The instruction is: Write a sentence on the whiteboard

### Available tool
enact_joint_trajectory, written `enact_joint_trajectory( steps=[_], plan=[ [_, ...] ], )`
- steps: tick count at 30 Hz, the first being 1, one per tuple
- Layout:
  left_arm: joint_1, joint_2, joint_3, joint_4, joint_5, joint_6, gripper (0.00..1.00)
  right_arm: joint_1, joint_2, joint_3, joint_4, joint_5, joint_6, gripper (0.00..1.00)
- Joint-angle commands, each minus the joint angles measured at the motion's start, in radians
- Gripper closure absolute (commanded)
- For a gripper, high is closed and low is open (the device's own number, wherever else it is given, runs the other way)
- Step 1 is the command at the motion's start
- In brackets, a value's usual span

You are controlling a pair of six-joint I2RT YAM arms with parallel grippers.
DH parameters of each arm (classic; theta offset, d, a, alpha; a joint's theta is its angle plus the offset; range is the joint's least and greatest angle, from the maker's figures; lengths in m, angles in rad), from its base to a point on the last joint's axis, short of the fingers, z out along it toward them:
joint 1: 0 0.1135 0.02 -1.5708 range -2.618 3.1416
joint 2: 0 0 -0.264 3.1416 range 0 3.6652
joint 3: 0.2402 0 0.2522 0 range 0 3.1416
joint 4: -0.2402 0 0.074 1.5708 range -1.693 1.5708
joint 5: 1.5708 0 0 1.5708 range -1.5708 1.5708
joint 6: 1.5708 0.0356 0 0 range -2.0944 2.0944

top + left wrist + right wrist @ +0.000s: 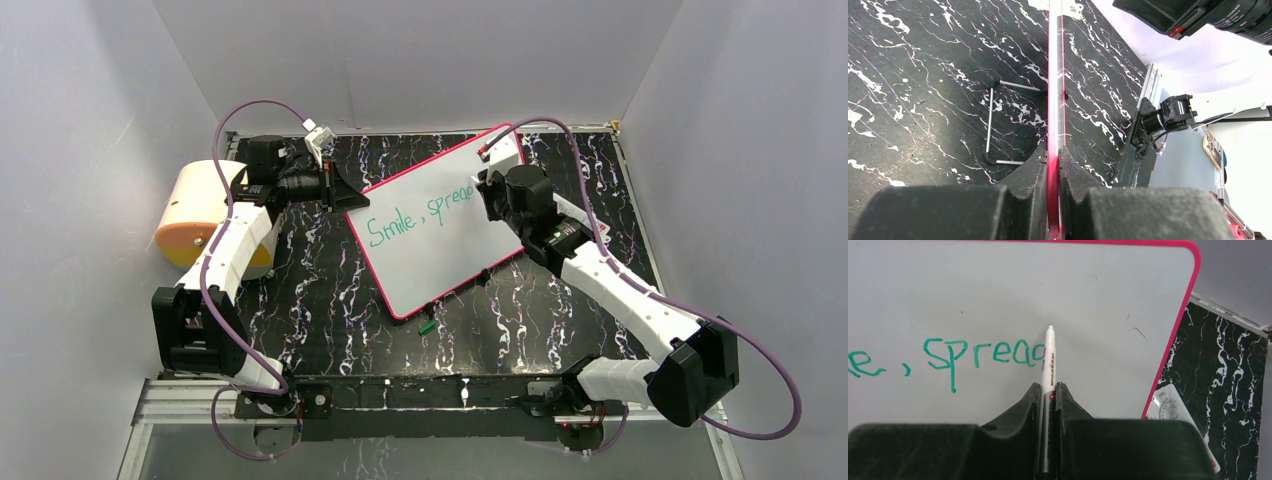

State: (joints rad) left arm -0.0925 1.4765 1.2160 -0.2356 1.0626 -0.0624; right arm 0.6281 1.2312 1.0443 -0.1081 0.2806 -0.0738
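The right pincer (1048, 388), black-fingered at bottom centre, is clamped on a slim white marker pen (1049, 357) whose tip points up the frame. Behind it a large flat whiteboard with a pink-red rim (1108, 290) fills most of the view. Teal-green handwriting (983, 354) at mid left reads "e, sprea", its last letter partly hidden by the pen. At the right edge lies a black white-veined marble desk (1240, 370) with a small white plastic packet (1173, 407).
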Motion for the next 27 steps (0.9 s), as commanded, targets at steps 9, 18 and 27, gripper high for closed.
enact_joint_trajectory(
  steps=[9, 18, 27],
  plan=[
    [-0.012, 0.025, -0.032, -0.066, -0.040, 0.037, 1.00, -0.008, 0.034, 0.097, 0.089, -0.004, -0.033, 1.00],
    [-0.012, 0.024, -0.032, -0.066, -0.038, 0.038, 1.00, -0.008, 0.046, 0.090, 0.049, -0.021, -0.023, 1.00],
    [-0.012, 0.025, -0.030, -0.066, -0.040, 0.039, 1.00, -0.007, 0.019, 0.046, 0.002, -0.025, -0.004, 1.00]
  ],
)
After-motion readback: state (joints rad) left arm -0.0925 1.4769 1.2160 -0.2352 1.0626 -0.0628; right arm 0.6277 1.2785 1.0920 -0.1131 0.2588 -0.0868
